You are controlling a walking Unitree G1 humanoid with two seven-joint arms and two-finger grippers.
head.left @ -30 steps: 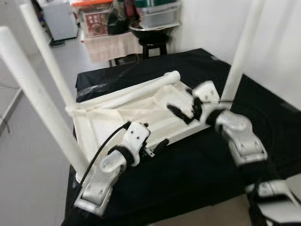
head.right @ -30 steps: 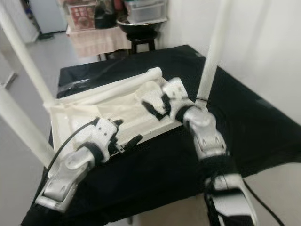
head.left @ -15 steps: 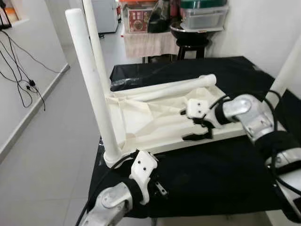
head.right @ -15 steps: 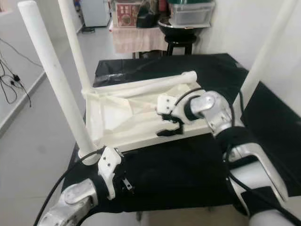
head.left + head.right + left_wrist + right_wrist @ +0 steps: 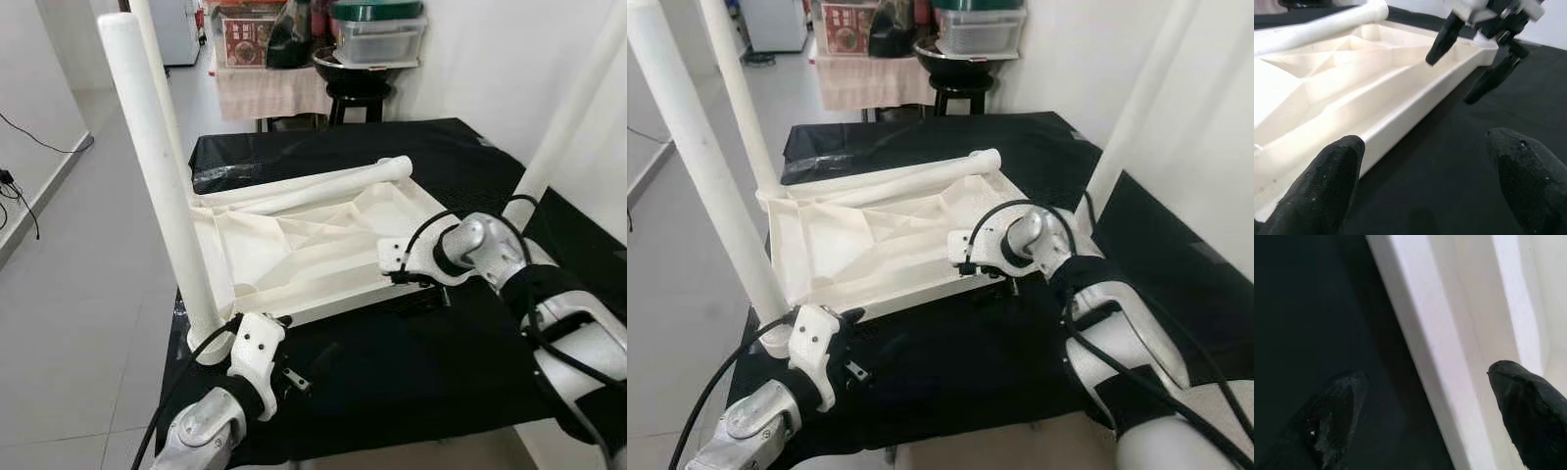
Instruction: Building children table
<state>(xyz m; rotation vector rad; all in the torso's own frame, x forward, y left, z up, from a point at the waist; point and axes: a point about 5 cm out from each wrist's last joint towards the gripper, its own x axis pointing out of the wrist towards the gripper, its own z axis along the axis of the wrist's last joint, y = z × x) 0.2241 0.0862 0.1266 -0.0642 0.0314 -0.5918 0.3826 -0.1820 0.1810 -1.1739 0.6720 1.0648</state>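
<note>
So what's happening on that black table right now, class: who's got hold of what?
A white children's table top lies upside down on the black table, three legs standing up and one loose leg lying across it. The right hand is open astride the near rim, one finger above and one below. The left hand hovers open over the cloth near the front corner, holding nothing.

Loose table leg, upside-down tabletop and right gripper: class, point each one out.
Loose table leg (image 5: 323, 187), left eye view, middle of its shaft.
Upside-down tabletop (image 5: 294, 245), left eye view, ribbed underside.
Right gripper (image 5: 1466, 61), left wrist view, between its fingertips.
</note>
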